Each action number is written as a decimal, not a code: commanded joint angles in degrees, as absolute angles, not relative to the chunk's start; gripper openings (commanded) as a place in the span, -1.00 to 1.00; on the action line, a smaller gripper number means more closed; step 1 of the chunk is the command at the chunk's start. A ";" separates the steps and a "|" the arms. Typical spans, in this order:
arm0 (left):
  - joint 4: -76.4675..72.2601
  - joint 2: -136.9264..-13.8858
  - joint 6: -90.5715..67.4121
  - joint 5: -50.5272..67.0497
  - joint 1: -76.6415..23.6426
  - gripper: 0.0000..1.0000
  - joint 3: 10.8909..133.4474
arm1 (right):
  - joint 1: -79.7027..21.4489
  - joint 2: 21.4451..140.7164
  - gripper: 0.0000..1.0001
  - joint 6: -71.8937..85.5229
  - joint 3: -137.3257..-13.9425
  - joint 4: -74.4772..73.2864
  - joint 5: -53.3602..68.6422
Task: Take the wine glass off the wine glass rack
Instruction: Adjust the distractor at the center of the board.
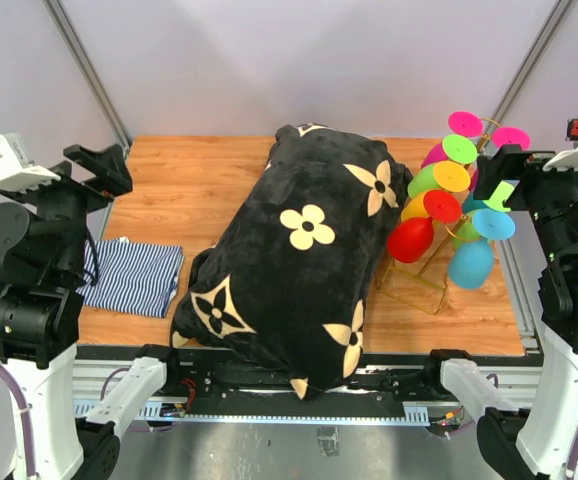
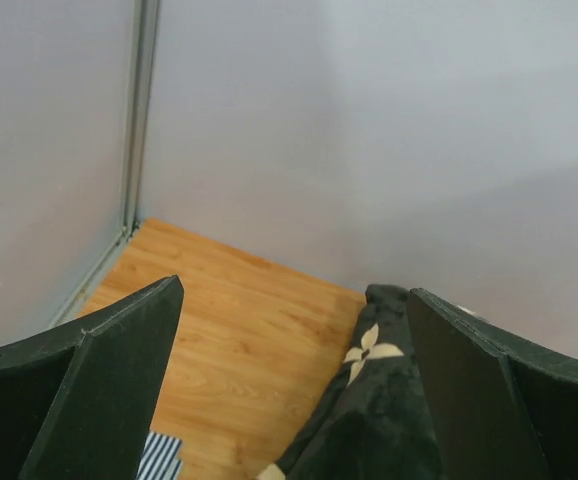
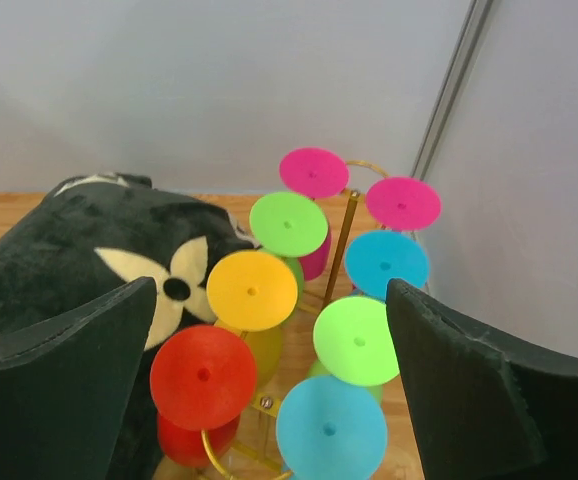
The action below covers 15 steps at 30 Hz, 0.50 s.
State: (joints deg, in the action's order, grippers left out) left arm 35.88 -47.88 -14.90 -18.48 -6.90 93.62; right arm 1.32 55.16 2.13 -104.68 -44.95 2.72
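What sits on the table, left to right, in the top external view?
striped cloth → black flower-print bundle → wine glass rack hung with coloured glasses

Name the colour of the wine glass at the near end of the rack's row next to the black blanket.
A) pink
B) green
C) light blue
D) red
D: the red wine glass hangs at the near end of the wine glass rack, in the row beside the black blanket.
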 commanded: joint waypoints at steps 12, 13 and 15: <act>26.97 -32.35 -26.85 3.50 -6.60 0.99 66.94 | -4.85 47.50 0.97 18.68 -92.16 -33.75 40.26; 25.83 -31.92 -27.68 5.84 -6.57 0.99 65.31 | -5.84 47.94 0.97 20.43 -92.24 -32.86 43.74; 23.60 -31.29 -29.23 11.09 -6.56 0.99 61.75 | -8.08 49.54 0.97 22.09 -93.19 -34.60 49.62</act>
State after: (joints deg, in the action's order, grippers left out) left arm 29.91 -32.38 -24.80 -1.19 -6.87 66.74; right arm -4.34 47.81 14.44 -92.71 -37.95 32.47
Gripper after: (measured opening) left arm 0.994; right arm 0.985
